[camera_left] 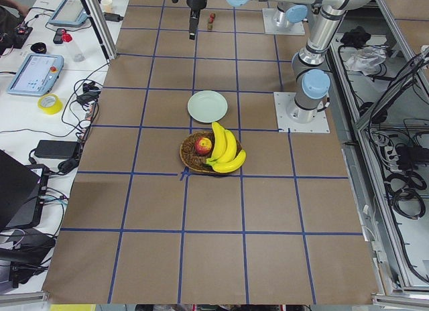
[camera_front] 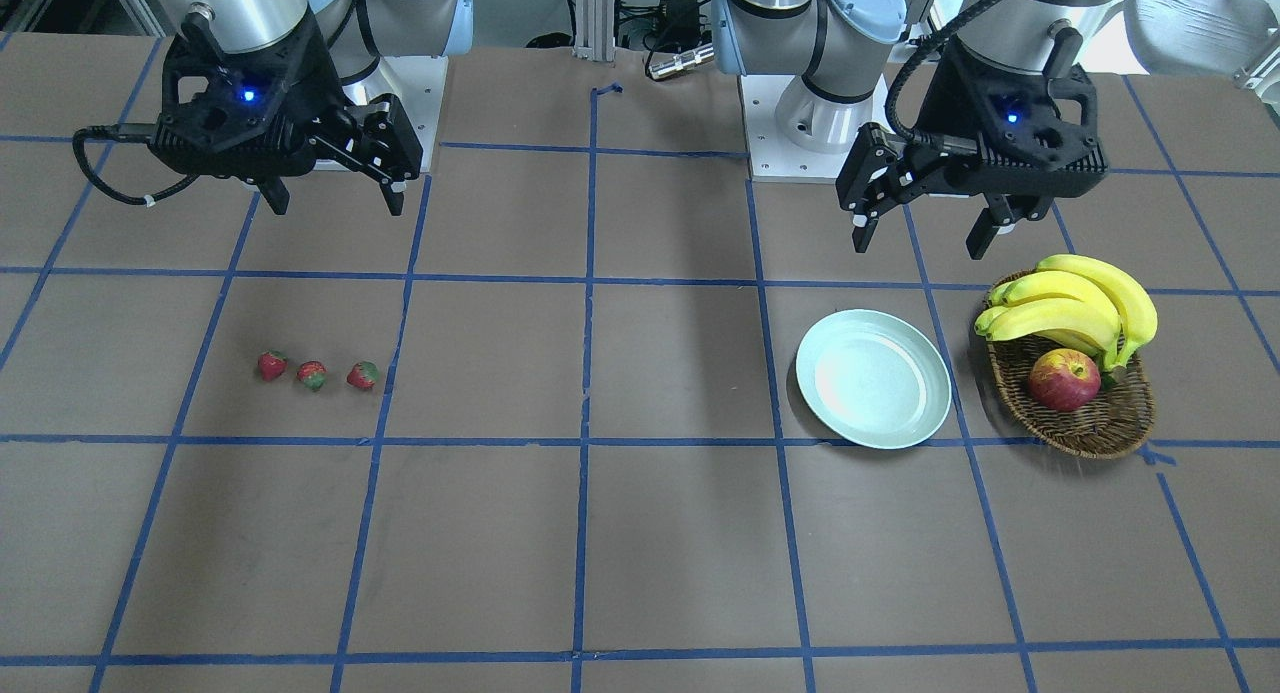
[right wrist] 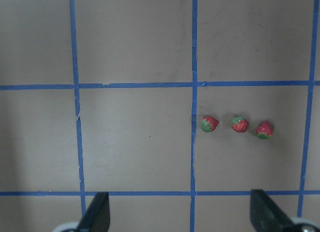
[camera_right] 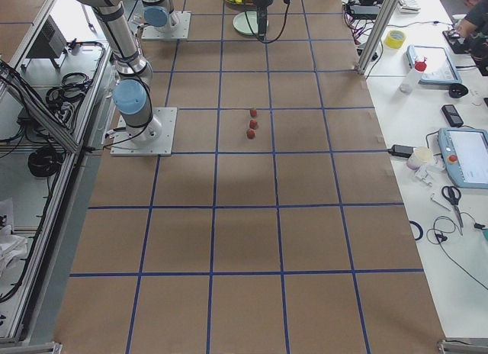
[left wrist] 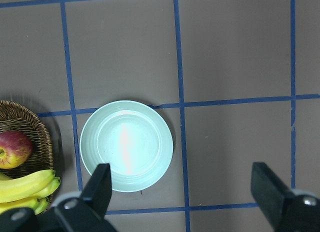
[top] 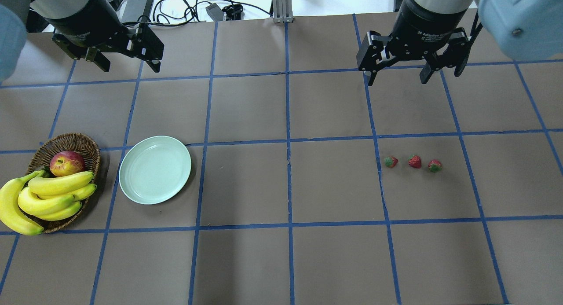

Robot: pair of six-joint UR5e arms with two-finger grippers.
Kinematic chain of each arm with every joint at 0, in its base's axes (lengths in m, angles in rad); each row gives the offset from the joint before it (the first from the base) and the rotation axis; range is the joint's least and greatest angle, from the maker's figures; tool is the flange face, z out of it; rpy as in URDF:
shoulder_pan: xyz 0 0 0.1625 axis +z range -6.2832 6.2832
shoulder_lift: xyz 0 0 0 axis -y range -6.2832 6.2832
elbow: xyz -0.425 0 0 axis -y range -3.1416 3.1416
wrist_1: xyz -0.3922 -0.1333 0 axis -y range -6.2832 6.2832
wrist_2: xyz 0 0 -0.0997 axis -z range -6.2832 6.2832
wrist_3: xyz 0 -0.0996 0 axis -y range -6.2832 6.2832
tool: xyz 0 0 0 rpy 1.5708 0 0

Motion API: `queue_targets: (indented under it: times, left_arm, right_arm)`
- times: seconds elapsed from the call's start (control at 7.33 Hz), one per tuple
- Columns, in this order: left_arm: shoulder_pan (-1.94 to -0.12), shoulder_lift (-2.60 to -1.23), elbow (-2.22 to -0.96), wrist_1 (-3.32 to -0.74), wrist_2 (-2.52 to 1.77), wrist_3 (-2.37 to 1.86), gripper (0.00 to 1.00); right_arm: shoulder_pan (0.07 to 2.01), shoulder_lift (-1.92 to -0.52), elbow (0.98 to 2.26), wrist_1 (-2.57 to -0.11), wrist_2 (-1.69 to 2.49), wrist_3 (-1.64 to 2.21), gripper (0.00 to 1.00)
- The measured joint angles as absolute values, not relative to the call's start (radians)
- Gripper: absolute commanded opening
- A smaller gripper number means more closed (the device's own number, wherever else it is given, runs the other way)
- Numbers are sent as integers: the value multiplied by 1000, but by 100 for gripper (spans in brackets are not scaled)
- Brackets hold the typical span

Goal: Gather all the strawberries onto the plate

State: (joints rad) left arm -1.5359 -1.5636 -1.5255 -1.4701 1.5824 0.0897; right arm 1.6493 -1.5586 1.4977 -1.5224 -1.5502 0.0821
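Observation:
Three strawberries (top: 390, 161) (top: 414, 161) (top: 435, 166) lie in a short row on the brown table, right of centre; the right wrist view shows them too (right wrist: 210, 124). The mint-green plate (top: 132, 164) sits empty on the left side and shows in the left wrist view (left wrist: 126, 146). My right gripper (top: 398, 80) is open and empty, high above the table behind the strawberries. My left gripper (top: 130, 67) is open and empty, high above and behind the plate.
A wicker basket (top: 66, 142) stands just left of the plate, holding a bunch of bananas (top: 48, 195) and a red-yellow apple (top: 67, 163). Blue tape lines grid the table. Cables and gear lie beyond the far edge.

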Motion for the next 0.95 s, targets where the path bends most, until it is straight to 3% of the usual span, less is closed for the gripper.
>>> queue_targets:
  times: [0.41,0.95]
  left_arm:
    - [-1526,-1564,-1522,-1464,1580,89,100]
    - [-1531,-1560,-1530,-1464,1588,94,100]
  right_arm:
    - [1648,-1550,1551,-1542,-1556,79,100]
    - [1607,-1483,1799,-1846,-1565,41,97]
